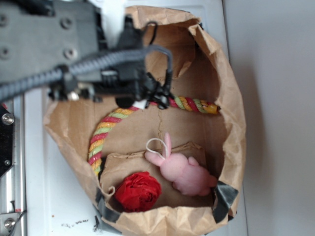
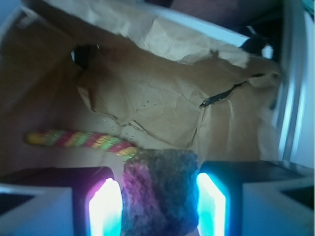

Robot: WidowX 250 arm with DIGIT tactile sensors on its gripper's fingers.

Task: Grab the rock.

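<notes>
The rock (image 2: 160,191) is a rough, dark, lumpy stone that fills the gap between my gripper's two glowing pads (image 2: 106,206) in the wrist view. Both pads press against its sides, so the gripper (image 2: 158,199) is shut on it. Brown paper lies behind and below the rock. In the exterior view the gripper (image 1: 130,101) sits low over the upper left of the open paper bag (image 1: 231,113), right at the striped rope. From that side the arm hides the rock.
A red, yellow and green rope (image 1: 106,129) curves through the bag, and part of it lies just behind the rock (image 2: 81,139). A red wrinkly ball (image 1: 138,191) and a pink plush bunny (image 1: 184,173) lie at the bag's near end. The crumpled bag walls stand all round.
</notes>
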